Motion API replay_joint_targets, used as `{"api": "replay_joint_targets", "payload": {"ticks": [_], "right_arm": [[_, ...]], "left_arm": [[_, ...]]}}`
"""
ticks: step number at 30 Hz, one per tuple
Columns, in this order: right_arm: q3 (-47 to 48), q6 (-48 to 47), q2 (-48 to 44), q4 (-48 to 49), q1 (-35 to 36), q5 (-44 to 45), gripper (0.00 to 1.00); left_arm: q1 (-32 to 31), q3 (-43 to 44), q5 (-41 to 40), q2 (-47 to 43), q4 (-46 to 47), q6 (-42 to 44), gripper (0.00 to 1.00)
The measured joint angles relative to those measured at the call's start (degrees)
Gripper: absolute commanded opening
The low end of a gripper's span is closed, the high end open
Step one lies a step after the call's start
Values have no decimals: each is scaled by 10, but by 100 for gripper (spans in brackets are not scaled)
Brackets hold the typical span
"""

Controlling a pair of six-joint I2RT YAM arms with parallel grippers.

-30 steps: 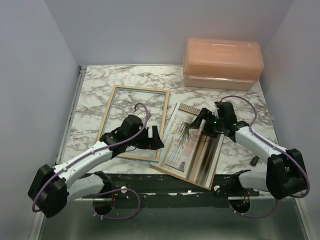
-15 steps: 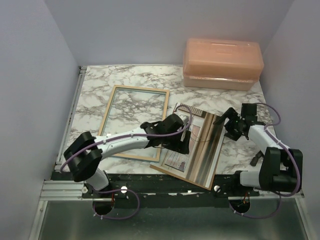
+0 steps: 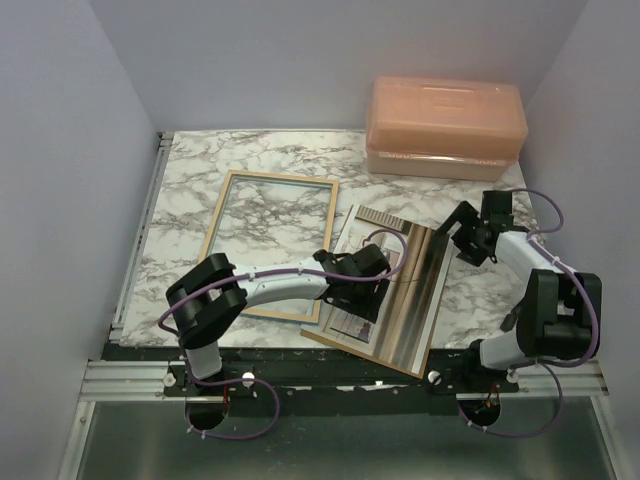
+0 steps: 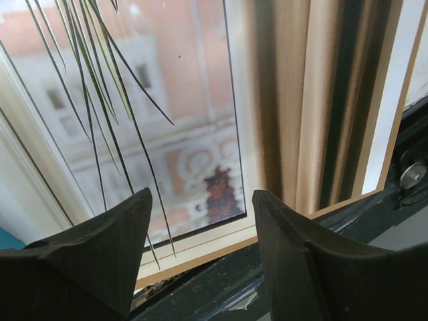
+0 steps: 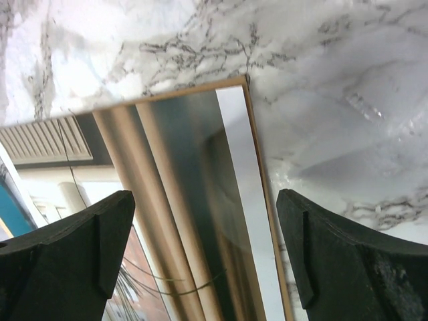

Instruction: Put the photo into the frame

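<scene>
Left gripper (image 4: 200, 195), jaws spread, hangs over the photo's (image 3: 410, 290) near edge, apparently to carry it left to the frame (image 3: 280, 177); right gripper (image 5: 204, 197) hovers wide open.

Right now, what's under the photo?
The edge of a thin brown board peeks out along the photo borders, on the marble table. Whether anything else lies under it is hidden by the photo itself and the left hand above.
</scene>
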Motion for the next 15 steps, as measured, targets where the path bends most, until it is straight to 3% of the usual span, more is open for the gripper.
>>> {"api": "replay_joint_targets", "payload": {"ticks": [15], "right_arm": [[79,-20,106,34,0,12,92]], "left_arm": [[1,7,-14,28,-20,-13,55]]}}
